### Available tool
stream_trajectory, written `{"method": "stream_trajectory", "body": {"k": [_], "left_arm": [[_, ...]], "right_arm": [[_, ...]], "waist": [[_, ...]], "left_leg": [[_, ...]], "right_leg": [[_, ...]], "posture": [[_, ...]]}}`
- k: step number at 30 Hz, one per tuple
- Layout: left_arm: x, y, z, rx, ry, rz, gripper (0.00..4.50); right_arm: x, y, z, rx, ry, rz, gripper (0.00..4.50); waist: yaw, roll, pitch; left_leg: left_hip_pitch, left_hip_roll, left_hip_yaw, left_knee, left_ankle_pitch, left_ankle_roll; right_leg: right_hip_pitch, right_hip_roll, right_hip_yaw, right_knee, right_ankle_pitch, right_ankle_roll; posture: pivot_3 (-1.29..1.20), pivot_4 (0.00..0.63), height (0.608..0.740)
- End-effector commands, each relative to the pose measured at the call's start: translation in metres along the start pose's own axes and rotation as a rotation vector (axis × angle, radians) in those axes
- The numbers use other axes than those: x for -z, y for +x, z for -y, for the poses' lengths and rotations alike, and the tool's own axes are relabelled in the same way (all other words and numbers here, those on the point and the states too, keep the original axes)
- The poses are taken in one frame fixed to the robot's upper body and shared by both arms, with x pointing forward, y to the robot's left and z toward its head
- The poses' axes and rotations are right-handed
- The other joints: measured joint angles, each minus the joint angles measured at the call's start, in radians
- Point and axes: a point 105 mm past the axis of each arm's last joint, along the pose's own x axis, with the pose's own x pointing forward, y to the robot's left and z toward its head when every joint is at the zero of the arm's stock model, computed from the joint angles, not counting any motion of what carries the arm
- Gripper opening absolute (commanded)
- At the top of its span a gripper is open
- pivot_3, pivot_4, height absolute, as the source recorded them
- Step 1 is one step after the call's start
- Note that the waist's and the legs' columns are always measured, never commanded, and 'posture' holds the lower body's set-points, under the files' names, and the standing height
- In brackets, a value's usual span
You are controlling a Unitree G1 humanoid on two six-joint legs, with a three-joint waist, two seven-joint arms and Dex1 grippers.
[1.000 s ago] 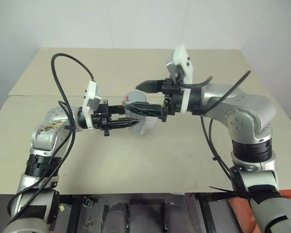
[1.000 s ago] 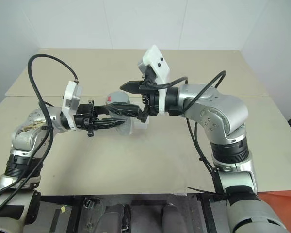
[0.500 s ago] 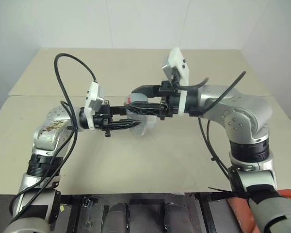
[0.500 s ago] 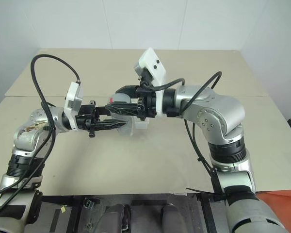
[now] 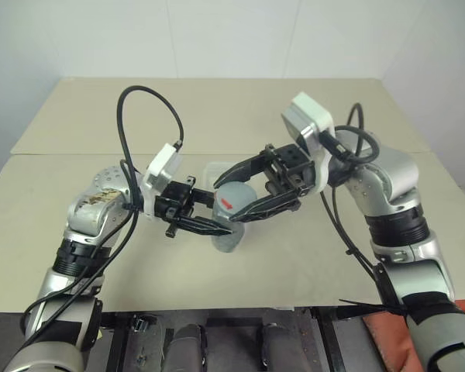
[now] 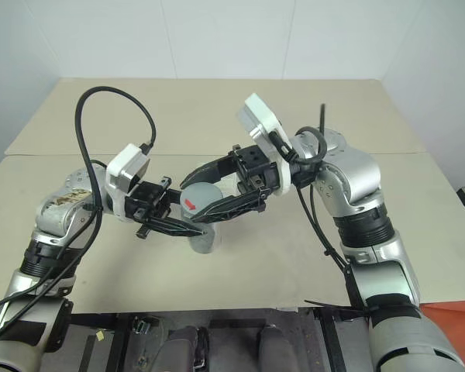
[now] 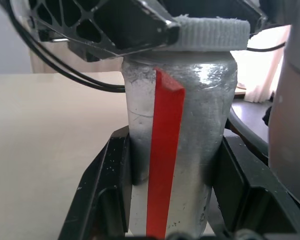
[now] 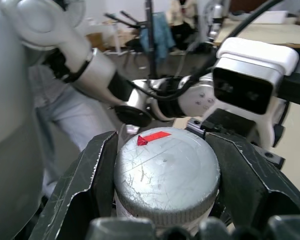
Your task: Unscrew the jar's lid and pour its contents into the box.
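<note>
The silvery jar [image 5: 229, 235] with a red mark stands upright in the air above the table's near middle. My left gripper [image 5: 223, 215] is shut on its body, with its fingers [image 7: 108, 186] on both sides of the jar [image 7: 182, 150] in the left wrist view. The greyish lid [image 5: 234, 194] sits on top, and my right gripper [image 5: 229, 200] is opening around it from the right. In the right wrist view the lid [image 8: 166, 176] lies between the black fingers [image 8: 85, 192]. The clear box [image 5: 211, 170] lies on the table just behind the jar, partly covered. The contents are hidden inside.
The beige table [image 5: 294, 256] has a seam across it behind the arms, and its front edge runs well in front of the jar. Black cables [image 5: 143, 97] loop up from both wrists.
The right gripper has partly closed around the lid and its wrist has turned. Both arms have drawn the jar back toward me, away from above the box.
</note>
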Motion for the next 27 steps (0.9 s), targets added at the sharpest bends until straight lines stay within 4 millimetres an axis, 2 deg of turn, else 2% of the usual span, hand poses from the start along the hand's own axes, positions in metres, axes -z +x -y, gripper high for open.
{"method": "stream_trajectory", "body": {"k": [1,4,11,14,17,21,27], "left_arm": [[-0.022,-0.003,-0.003,-0.023,0.073,0.044,1.87],[-0.021,-0.006,-0.004,-0.050,0.070,0.040,1.87],[-0.016,-0.021,-0.002,-0.199,0.074,0.030,1.87],[-0.010,-0.031,0.000,-0.303,0.061,0.035,1.87],[-0.004,-0.035,-0.003,-0.391,0.064,0.034,1.87],[0.000,-0.033,-0.016,-0.521,0.094,0.049,1.87],[0.000,-0.025,-0.027,-0.584,0.105,0.091,1.87]], "right_arm": [[-0.001,0.013,-0.002,-0.065,-0.058,-0.027,3.48],[-0.002,0.009,0.002,-0.009,-0.059,-0.016,4.42],[-0.011,-0.016,0.020,0.341,-0.083,0.029,4.47],[-0.017,-0.034,0.019,0.495,-0.087,0.050,4.47],[-0.018,-0.040,0.017,0.593,-0.082,0.054,4.47],[-0.022,-0.037,0.018,0.712,-0.070,0.086,4.47],[-0.020,-0.012,0.020,0.759,-0.043,0.068,4.47]], "waist": [[0.003,0.000,0.000],[0.004,0.000,0.000],[0.005,0.000,0.000],[0.005,0.000,0.000],[0.005,0.000,0.000],[0.006,0.000,0.000],[0.004,0.000,0.000]], "left_leg": [[0.000,0.000,0.000,0.000,0.000,0.000],[0.000,0.000,0.000,0.001,0.000,0.000],[0.000,0.000,-0.001,0.001,0.000,0.000],[0.000,0.000,-0.003,0.001,0.000,0.000],[0.000,0.000,-0.003,0.001,0.000,0.000],[0.000,0.000,-0.003,0.001,0.000,0.000],[0.000,0.000,-0.003,0.000,0.000,0.000]], "right_leg": [[0.000,0.000,0.000,0.000,0.000,0.000],[0.000,-0.001,0.000,0.000,0.000,0.000],[0.000,-0.001,-0.001,0.001,0.000,0.000],[0.000,-0.001,0.000,0.001,0.000,0.000],[0.000,-0.001,0.000,0.001,0.000,0.000],[0.000,-0.001,0.000,0.001,0.000,0.000],[0.000,-0.001,0.000,0.001,0.000,0.000]], "posture": [[0.00,0.150,0.740],[0.00,0.150,0.740],[0.00,0.150,0.740],[0.00,0.150,0.740],[0.00,0.150,0.740],[0.00,0.150,0.740],[0.00,0.150,0.740]]}}
